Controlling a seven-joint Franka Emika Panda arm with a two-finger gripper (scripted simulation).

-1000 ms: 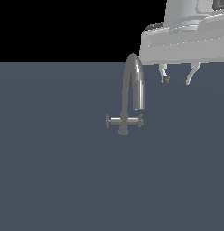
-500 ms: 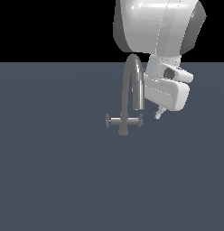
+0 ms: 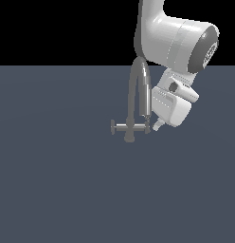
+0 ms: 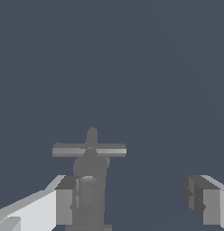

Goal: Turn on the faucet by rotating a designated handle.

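- The faucet (image 3: 136, 102) stands mid-bench (image 3: 53, 190), crossbar (image 3: 131, 126) level and apparently unturned.
- Over the last second the gripper (image 4: 132, 198) has swung down beside the crossbar's knob on the exterior view's right, fingers (image 4: 202, 198) spread wide, holding nothing; contact looks imminent.

Bulky glossy white robot arm (image 3: 174, 42) with rounded segments, a dark grey joint cap, and a boxy white claw (image 4: 136, 200) with grey fingers (image 4: 202, 198).
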